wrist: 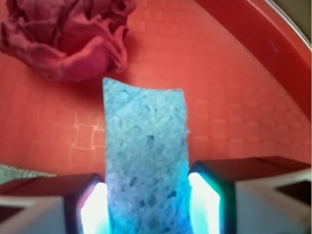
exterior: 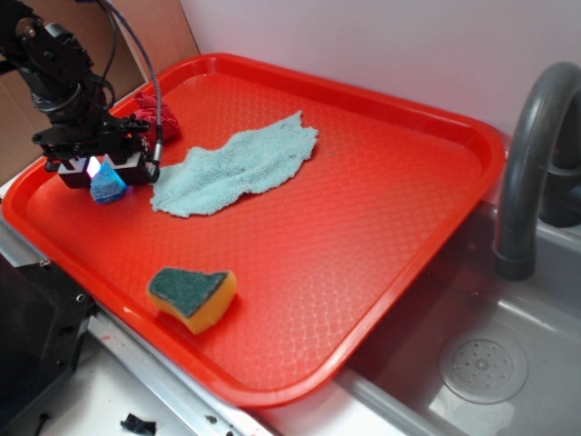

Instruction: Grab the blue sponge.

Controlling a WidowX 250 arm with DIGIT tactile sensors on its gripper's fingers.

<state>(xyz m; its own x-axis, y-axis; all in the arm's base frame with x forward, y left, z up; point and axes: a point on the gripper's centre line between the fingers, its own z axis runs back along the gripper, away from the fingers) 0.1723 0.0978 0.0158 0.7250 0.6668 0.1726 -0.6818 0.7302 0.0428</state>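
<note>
Closest to the wrist lens, the two fingers (wrist: 204,202) of the claw (wrist: 148,204) press against the long sides of the blue sponge (wrist: 146,156), one pad on each flank, with no gap showing on either side. So the claw is clamped on the sponge, gripping it across its narrow width, which looks like the sensible way to take an elongated block: the short span fits between the fingers and the length hangs free ahead of them.

From the exterior view the claw (exterior: 102,171) sits at the far left of the red tray (exterior: 381,300), with the sponge (exterior: 107,186) poking out beneath it, low over the tray floor; whether it touches the floor or is just clear of it I cannot tell. A crumpled dark red rag (wrist: 68,39) lies just beyond the sponge's free end, close but apart. The pale teal cloth (exterior: 238,163) is spread near the tray's middle, and the yellow sponge with a green scrub top (exterior: 192,298) rests well apart near the front rim. A grey faucet (exterior: 531,154) stands over the sink (exterior: 508,381) to the right.

The blue sponge is medium blue, porous and pitted, with slightly wavy edges, and it glows paler where the lit finger pads meet it.
</note>
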